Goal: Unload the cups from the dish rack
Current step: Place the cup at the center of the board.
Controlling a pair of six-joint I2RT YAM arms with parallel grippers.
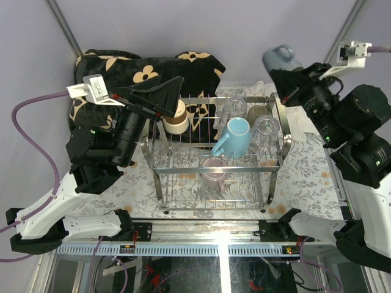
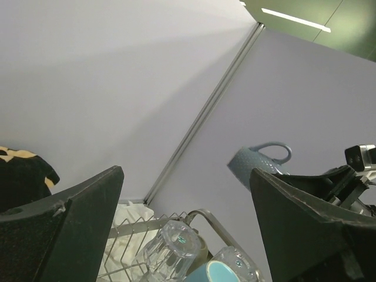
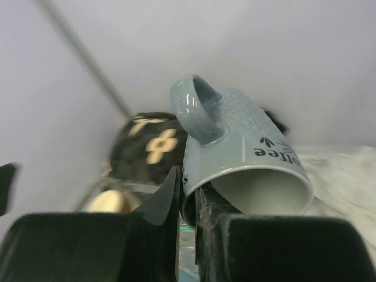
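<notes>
The chrome wire dish rack [image 1: 183, 183] stands mid-table. It holds a light blue mug [image 1: 235, 135], two clear glasses [image 1: 234, 107] [image 1: 266, 132], a beige cup [image 1: 256, 113], a pink-mauve mug [image 1: 214, 171] on the lower tier and a cream cup [image 1: 177, 122]. My left gripper [image 1: 173, 101] hangs open just above the cream cup, holding nothing; in its wrist view, the left gripper [image 2: 187, 171] looks over a glass [image 2: 173, 247]. My right gripper [image 3: 188, 182] is shut on the rim of a grey-blue mug [image 3: 247, 135], lifted behind the rack's right end [image 1: 282, 59].
A black cloth with cream flowers [image 1: 146, 70] lies at the back left, next to the rack. A crumpled white cloth [image 1: 300, 125] sits right of the rack. Grey enclosure walls with metal struts [image 1: 64, 24] close in the back and sides.
</notes>
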